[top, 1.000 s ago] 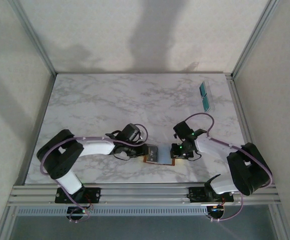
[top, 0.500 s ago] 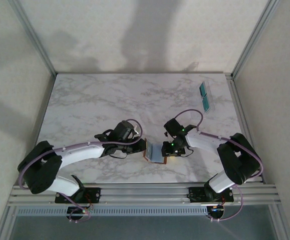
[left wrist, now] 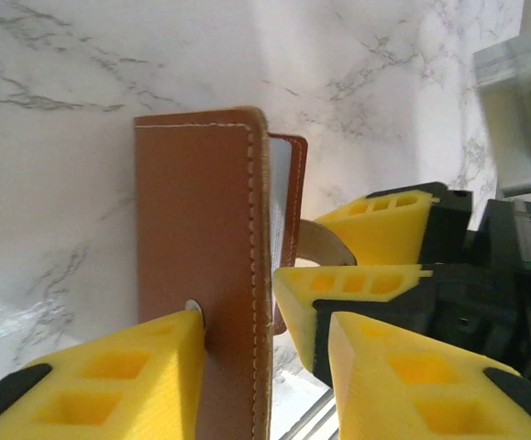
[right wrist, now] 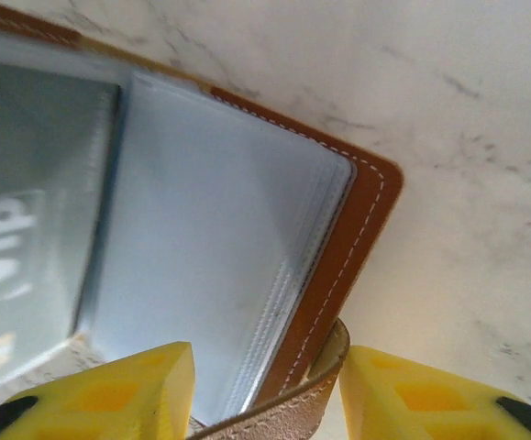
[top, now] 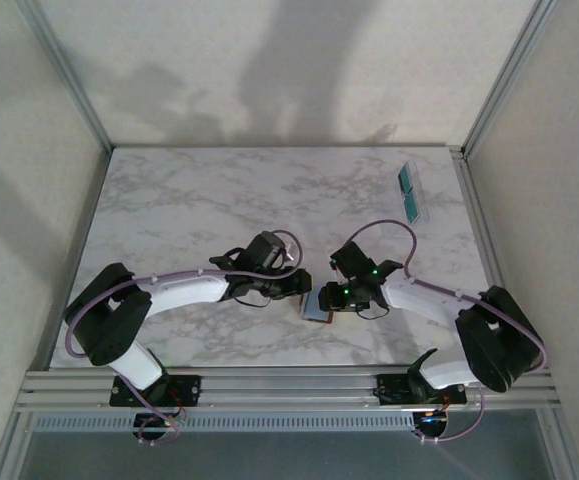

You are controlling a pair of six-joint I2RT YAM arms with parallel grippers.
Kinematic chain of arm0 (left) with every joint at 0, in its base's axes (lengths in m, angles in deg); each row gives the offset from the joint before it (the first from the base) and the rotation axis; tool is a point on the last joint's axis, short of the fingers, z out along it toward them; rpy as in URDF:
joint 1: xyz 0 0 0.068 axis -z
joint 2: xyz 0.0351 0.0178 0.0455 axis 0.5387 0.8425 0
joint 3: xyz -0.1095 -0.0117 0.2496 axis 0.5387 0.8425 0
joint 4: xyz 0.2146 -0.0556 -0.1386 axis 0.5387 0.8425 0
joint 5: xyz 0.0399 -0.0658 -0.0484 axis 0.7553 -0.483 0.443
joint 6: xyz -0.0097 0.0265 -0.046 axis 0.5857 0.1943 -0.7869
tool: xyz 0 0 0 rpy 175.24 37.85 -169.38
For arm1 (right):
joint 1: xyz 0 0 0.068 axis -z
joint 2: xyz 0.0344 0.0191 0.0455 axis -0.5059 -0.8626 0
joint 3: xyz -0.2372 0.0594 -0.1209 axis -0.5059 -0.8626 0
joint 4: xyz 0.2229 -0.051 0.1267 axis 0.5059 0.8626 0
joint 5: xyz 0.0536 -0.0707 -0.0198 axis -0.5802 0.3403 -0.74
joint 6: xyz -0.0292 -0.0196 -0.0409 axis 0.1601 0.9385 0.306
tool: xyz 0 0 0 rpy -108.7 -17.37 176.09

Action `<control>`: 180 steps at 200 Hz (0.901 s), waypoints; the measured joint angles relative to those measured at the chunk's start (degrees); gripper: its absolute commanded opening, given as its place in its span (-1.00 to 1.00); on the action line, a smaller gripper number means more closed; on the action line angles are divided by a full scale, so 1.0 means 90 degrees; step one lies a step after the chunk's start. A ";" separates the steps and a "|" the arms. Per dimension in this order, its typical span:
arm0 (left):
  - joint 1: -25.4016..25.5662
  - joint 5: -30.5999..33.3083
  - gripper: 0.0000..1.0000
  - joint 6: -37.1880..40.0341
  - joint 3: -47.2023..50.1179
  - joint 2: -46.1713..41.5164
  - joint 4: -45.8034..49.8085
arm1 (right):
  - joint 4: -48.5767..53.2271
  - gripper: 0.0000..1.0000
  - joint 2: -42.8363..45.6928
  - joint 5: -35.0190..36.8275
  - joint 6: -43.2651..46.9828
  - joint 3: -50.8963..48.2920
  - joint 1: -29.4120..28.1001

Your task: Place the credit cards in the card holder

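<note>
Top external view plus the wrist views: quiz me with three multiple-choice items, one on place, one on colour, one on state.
1. Where is the tan-brown leather folding wallet? A far-right corner; B between the left gripper and right gripper; C far-left edge.
2. The small thin plastic cards in the clear plastic tray are: A red; B yellow; C teal.
3. The wallet's snap tab is: A unfastened; B snapped shut; C missing.
Key: B, both grippers flank it; C, teal shows in the tray; A, it curls free.

The left arm [top: 184, 290] and right arm [top: 424, 293] had white shells, black joints and looping lilac cables [top: 169, 277]. Green lights [top: 341, 291] glowed. The fingers [left wrist: 91, 376] were hollow-celled yellow blocks.
</note>
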 measured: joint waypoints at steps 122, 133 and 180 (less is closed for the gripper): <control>0.0260 0.0007 -0.28 -0.0124 -0.0449 0.0520 0.0129 | 0.0058 -0.25 0.0430 0.0291 -0.0187 -0.0376 0.0493; 0.0267 0.0002 -0.29 -0.0143 -0.0488 0.0573 0.0121 | 0.0070 -0.25 0.0510 0.0291 -0.0192 -0.0391 0.0520; 0.0335 -0.0087 -0.17 -0.0257 -0.0736 0.0852 0.0078 | 0.0262 -0.32 0.1001 0.0289 -0.0194 -0.0396 0.0675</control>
